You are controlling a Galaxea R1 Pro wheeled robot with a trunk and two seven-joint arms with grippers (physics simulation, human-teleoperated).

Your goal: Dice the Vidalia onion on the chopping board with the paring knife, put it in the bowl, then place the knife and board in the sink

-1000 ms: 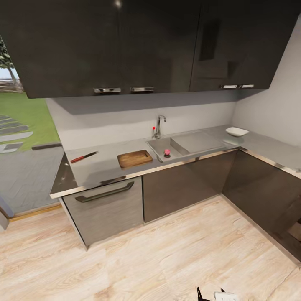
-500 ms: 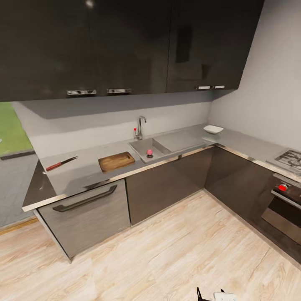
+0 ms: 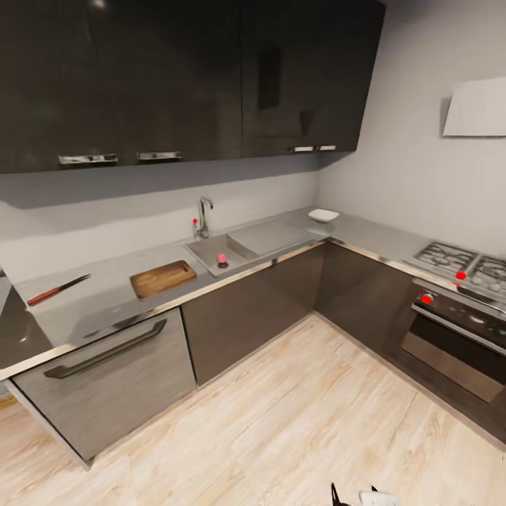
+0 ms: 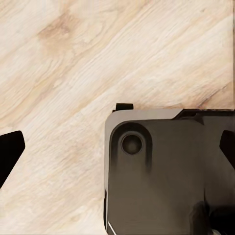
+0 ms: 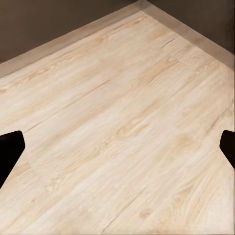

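Note:
The Vidalia onion (image 3: 223, 259) shows as a small pinkish ball in the grey sink (image 3: 204, 249), below the chrome tap (image 3: 204, 216). Left of the basin the brown chopping board (image 3: 163, 278) lies flat on the grey countertop (image 3: 105, 295). Further left is the paring knife (image 3: 57, 289), red handle toward the counter's end. The white bowl (image 3: 323, 215) sits in the counter's corner beyond the drainboard. My left gripper (image 4: 117, 152) hangs open over my own dark base and the wooden floor. Open too, my right gripper (image 5: 118, 147) has only floor between its fingers. Both are far from the counter.
A gas hob (image 3: 457, 263) and oven (image 3: 450, 337) stand along the right-hand run, under a white hood (image 3: 478, 105). Dark wall cabinets (image 3: 176, 77) hang above the counter. A handled drawer front (image 3: 105, 351) is below the board. Light wooden floor (image 3: 281, 422) lies between me and the cabinets.
The head view has swung to the right, so the whole counter has slid left in the picture and the hob, oven and hood have come into view. Nothing on the counter has moved.

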